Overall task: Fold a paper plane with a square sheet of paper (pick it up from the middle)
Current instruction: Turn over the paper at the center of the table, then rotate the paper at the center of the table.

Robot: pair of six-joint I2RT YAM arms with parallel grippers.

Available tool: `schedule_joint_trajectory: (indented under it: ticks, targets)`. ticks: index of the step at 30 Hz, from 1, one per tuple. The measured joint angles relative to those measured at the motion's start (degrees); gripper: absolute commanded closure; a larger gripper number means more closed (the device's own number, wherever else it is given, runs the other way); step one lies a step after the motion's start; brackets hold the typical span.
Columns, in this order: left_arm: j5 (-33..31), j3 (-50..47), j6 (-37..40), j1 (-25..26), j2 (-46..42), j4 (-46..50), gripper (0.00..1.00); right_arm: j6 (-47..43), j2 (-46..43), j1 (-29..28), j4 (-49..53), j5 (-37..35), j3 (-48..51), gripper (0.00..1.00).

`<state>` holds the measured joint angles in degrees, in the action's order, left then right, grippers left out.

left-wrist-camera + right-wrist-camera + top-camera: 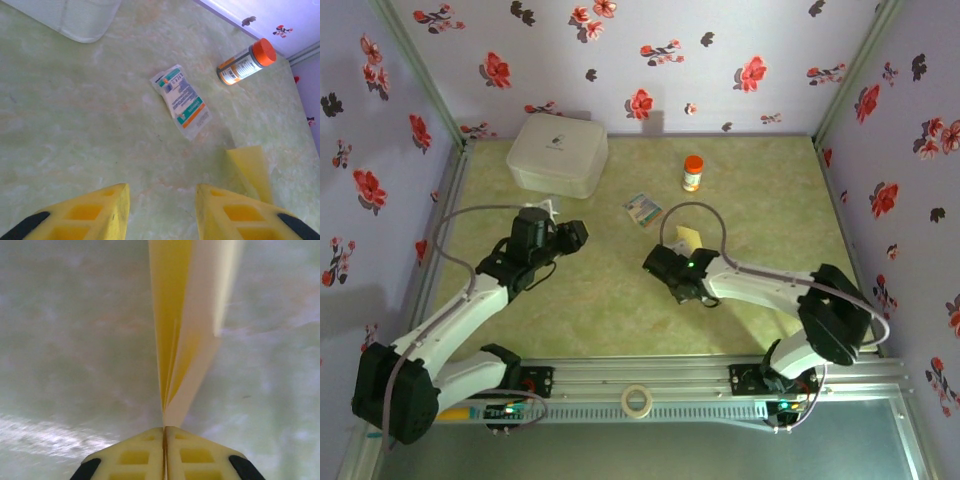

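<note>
Closer, paper plane [180, 315] in right hand [164, 430]

white arm links [450, 318], black joints [532, 235], looping grey cables [480, 209], yellow fingers [95, 215], black-patched on their outer sides

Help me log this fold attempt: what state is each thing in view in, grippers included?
left gripper: open, empty.
right gripper: shut on the yellow paper.
yellow paper: folded into long layers, pinched at one end.
white box: lid on.
orange-capped bottle: upright, capped.
printed packet: lying flat, untouched.
tape roll: lying flat.
</note>
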<state>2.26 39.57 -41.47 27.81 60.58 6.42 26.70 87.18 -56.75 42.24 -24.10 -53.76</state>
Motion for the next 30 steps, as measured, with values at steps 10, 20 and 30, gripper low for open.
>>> schedule_joint_trajectory:
  ticks: [10,20,30]
  targets:
    - [-0.1,-0.8,-0.6,-0.8,-1.7,1.6,0.6,0.0,-2.0,-1.8,-8.5,13.9,1.0,0.47]
    - [5.8,-0.8,-1.7,-0.8,2.1,0.6,0.71,9.0,-16.0,20.3,-26.2,33.2,17.3,0.8]
    - [9.9,-0.8,-2.1,-0.8,4.9,-1.5,0.73,16.7,-8.1,23.8,-39.5,45.7,20.9,0.86]
